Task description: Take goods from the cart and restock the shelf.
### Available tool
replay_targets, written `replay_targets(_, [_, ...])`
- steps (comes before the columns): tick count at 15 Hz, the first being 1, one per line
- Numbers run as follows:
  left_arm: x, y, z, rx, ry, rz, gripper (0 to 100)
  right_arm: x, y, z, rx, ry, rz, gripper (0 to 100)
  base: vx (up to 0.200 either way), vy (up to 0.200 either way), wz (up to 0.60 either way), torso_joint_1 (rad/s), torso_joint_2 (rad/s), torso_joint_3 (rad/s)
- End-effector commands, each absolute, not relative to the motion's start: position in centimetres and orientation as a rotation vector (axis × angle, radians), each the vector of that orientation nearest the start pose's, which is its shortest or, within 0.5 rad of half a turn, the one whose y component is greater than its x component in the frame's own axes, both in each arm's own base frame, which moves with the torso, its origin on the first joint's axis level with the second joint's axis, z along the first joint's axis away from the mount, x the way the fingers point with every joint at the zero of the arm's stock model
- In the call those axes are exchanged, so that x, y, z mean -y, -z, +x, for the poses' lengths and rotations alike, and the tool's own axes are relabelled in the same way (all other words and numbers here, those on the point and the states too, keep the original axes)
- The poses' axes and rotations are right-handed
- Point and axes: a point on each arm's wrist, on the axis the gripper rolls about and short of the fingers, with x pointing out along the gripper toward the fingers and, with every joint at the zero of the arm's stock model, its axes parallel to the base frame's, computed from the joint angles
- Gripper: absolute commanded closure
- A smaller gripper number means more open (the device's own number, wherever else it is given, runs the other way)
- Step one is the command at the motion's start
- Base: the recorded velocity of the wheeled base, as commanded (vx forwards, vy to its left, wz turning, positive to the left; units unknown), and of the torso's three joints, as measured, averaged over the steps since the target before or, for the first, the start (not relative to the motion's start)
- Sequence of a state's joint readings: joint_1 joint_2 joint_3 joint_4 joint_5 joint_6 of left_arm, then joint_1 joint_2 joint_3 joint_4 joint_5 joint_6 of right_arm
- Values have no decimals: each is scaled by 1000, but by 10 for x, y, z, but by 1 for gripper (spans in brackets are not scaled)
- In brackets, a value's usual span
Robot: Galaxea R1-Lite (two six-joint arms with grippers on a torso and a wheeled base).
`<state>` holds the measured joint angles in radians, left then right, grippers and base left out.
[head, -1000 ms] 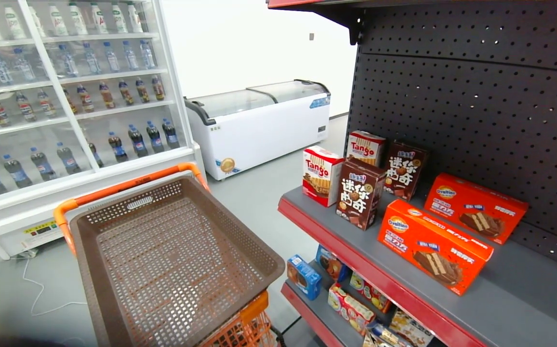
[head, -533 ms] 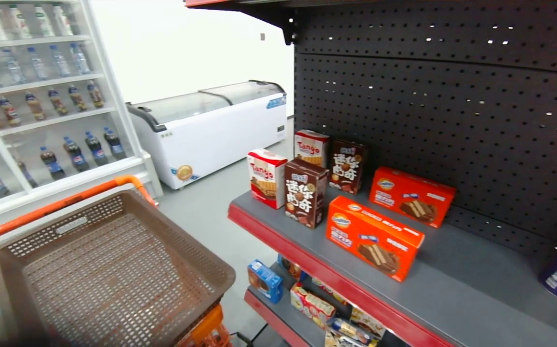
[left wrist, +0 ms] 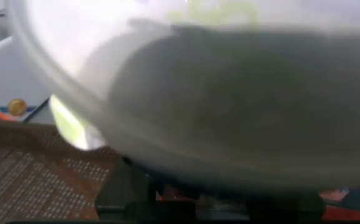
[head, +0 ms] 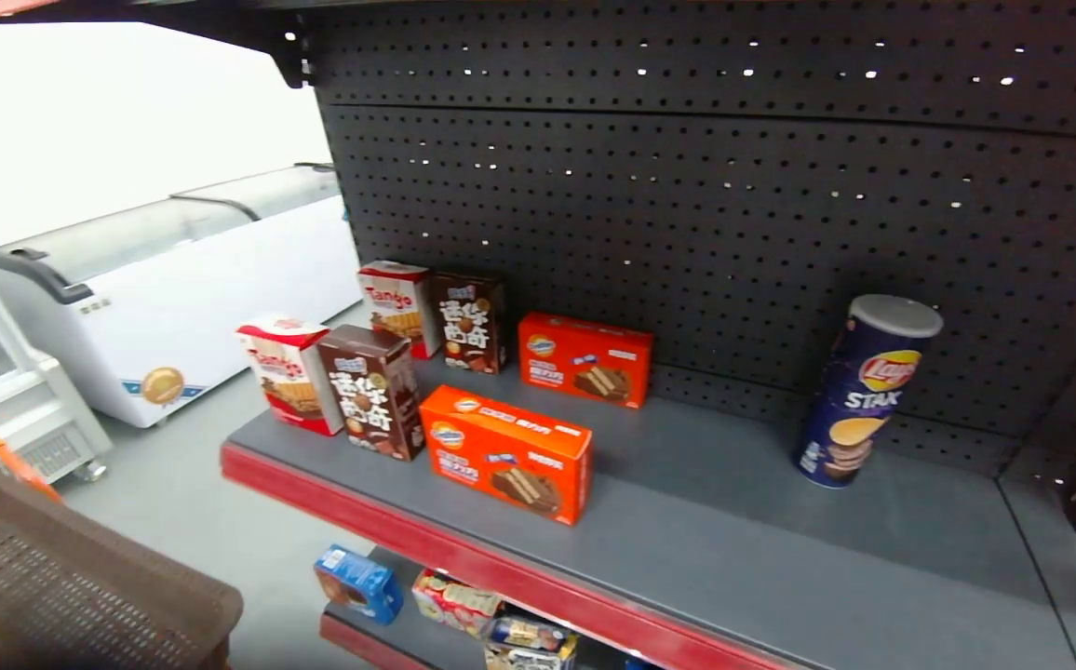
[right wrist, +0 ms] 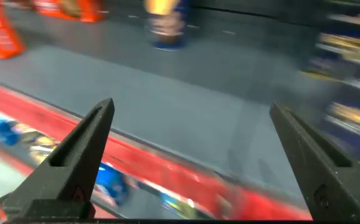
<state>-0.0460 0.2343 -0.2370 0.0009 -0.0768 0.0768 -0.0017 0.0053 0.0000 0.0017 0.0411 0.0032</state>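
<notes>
Shelf [head: 733,530] carries six snack boxes [head: 505,454] and one upright chip can [head: 859,391]. Right hand [right wrist: 191,111] released near its front edge, grasping nothing. Left hand [left wrist: 167,194]: holding an item.

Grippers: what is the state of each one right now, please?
Left gripper: closed on an item, holding it.
Right gripper: open, holding nothing.

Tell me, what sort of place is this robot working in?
Probably a small grocery shop or a mock-up of one: a shelf holds snack boxes and a chip can, a chest freezer stands beyond it, and a cart basket is nearby.
</notes>
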Motion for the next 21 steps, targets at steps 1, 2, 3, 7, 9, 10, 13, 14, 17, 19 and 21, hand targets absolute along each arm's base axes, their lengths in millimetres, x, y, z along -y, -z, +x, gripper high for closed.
replay_targets(1, [1,-145,-14,0,123,77,100,-1,-75,-22,-8,-40,3,0,0,0,-600,2,2,7])
replay_targets(2, [1,-145,-14,-1,123,77,100,-1,-75,-22,-8,-40,3,0,0,0,-600,7,2,2])
replay_targets(3, [1,-145,-14,-1,123,77,100,-1,-75,-22,-8,-40,3,0,0,0,-600,7,-2,2])
replay_targets(7, [1,-142,-16,11,122,75,100,-1,-75,-22,-8,-40,3,0,0,0,-450,2,4,1])
replay_targets(9, [1,-140,-19,21,119,75,100,-1,-75,-22,-8,-40,3,0,0,0,0,0,0,0])
replay_targets(10, [1,-137,-19,20,119,74,100,-1,-75,-22,-8,-40,3,0,0,0,0,0,0,0])
replay_targets(13, [1,-136,-19,21,121,74,100,-1,-75,-22,-8,-40,3,0,0,0,0,0,0,0])
replay_targets(14, [1,-136,-19,23,120,74,100,-1,-75,-22,-8,-40,3,0,0,0,0,0,0,0])
replay_targets(17, [1,-136,-20,23,120,74,100,-1,-75,-22,-8,-40,3,0,0,0,-200,2,1,-1])
replay_targets(19, [1,-135,-21,9,118,74,100,-1,-75,-22,-8,-40,5,0,0,0,-300,-1,4,4])
replay_targets(21, [0,-135,-27,18,113,74,100,-1,-75,-22,-8,-40,3,0,0,0,0,0,0,0])
